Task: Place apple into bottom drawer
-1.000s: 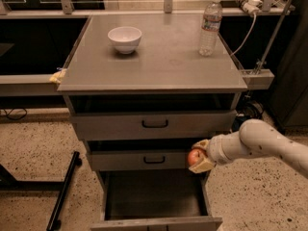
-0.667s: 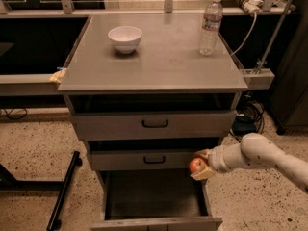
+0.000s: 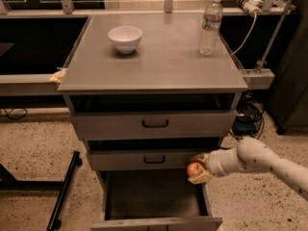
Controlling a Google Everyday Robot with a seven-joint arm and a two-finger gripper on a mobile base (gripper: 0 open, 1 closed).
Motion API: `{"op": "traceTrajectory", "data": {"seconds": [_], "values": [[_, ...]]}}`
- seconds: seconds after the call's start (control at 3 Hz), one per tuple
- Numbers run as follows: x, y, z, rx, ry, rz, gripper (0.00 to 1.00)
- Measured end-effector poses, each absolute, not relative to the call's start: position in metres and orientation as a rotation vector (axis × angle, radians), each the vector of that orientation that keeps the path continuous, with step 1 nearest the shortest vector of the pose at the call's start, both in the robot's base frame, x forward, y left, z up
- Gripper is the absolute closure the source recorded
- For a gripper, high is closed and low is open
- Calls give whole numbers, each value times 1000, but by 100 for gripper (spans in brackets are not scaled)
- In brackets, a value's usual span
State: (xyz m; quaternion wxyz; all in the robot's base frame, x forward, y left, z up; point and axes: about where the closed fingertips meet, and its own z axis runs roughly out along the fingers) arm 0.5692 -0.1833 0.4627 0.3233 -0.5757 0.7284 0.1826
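Observation:
The small red-orange apple is held in my gripper, which comes in from the right on a white arm. The gripper is shut on the apple, just above the right rear part of the bottom drawer. That drawer is pulled open, with a dark interior and a plain grey front panel at the bottom edge of the view. The apple hangs in front of the right end of the middle drawer.
The grey cabinet top carries a white bowl and a clear water bottle. The top drawer and the middle drawer have black handles. A black stand leg lies on the speckled floor at left. Cables hang at right.
My gripper has moved down and slightly left with the apple, from beside the middle drawer front to over the open bottom drawer's right side.

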Motion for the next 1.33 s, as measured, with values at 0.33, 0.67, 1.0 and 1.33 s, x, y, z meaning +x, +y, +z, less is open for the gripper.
{"op": "traceTrajectory", "data": {"seconds": [0.33, 0.67, 1.0, 1.33], "values": [[573, -196, 417, -1605, 1871, 466, 100], [581, -199, 341, -1744, 1780, 508, 100], [586, -201, 279, -1789, 1753, 579, 100], [598, -211, 272, -1763, 1764, 552, 100]]}}
